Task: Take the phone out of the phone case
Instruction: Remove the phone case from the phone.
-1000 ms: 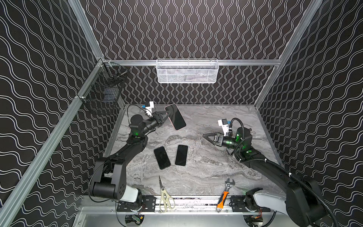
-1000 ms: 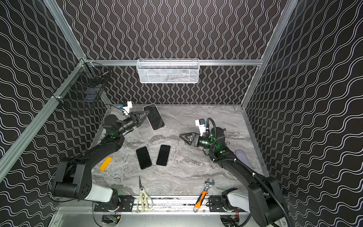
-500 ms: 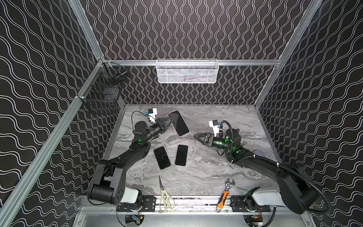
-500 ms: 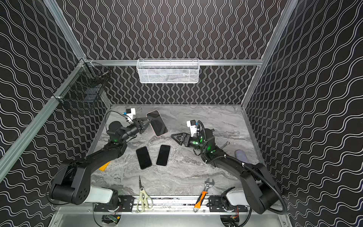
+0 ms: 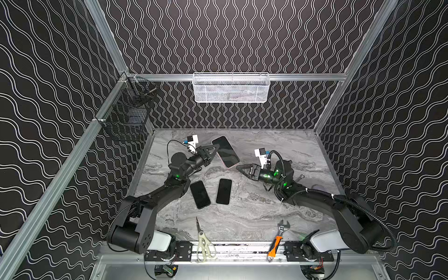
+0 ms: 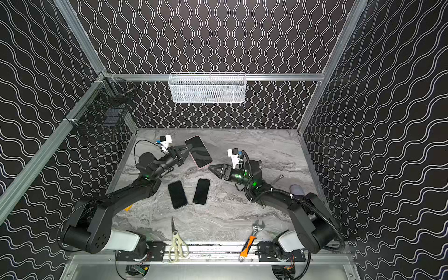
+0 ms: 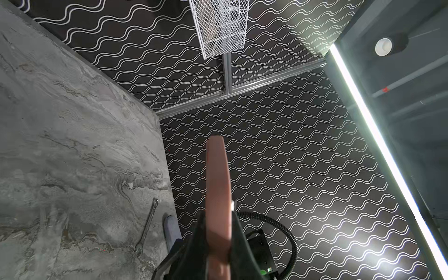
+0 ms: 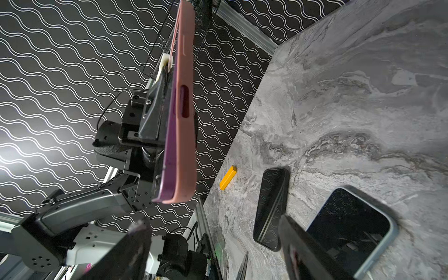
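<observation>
Two of my grippers share this step, and I judge it to be the moment just before the second grasp. Above the marble table (image 5: 266, 208), well clear of the two loose handsets (image 5: 200, 194) lying flat on it, the phone (image 5: 225, 150) hangs in the air inside its pink phone case (image 8: 185, 135), screen turned up toward the top views.

To do this well, I want my left side to be nothing but a steady clamp, while my right side comes in at the free lower corner and catches only the case's lip, not the glass. Then I should peel that corner back off the phone rather than tug the whole thing, since a straight pull could drag it out of my left hold. From here I cannot tell how tightly the case sits.

My left gripper (image 5: 215, 149) is closed hard on one long edge of the cased phone, a finger on each face. My right gripper (image 5: 242, 171) has its jaws spread wide with nothing between them; it sits just beside the phone's lower corner, near but not touching.
</observation>
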